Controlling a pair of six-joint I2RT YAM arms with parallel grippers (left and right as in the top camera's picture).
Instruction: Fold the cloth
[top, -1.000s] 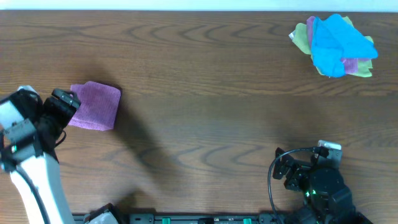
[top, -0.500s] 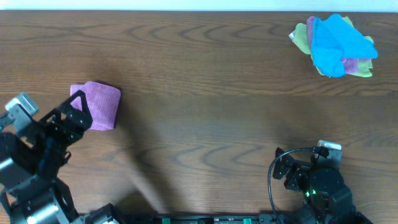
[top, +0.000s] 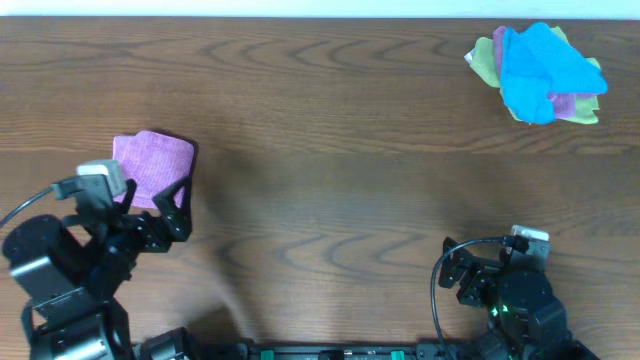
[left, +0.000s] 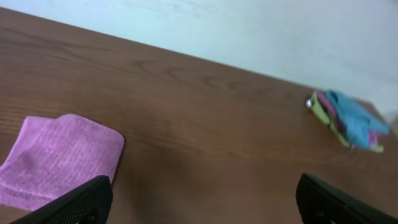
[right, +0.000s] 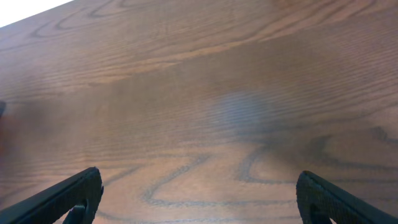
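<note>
The purple cloth (top: 156, 164) lies folded into a small rectangle at the table's left side. It also shows in the left wrist view (left: 59, 158), flat on the wood. My left gripper (top: 165, 212) is open and empty, just in front of the cloth, not touching it; its fingertips show at the bottom of the left wrist view (left: 205, 202). My right gripper (top: 462, 275) is open and empty at the front right, far from the cloth, above bare wood in the right wrist view (right: 199, 199).
A heap of cloths, bright blue (top: 540, 68) over yellow-green and purple ones, lies at the back right corner; it also shows in the left wrist view (left: 351, 121). A pale wall runs behind the table's far edge.
My left arm has pulled back from the cloth toward the front of the table and swung right. The folded cloth stays in place. The right arm has not moved.
</note>
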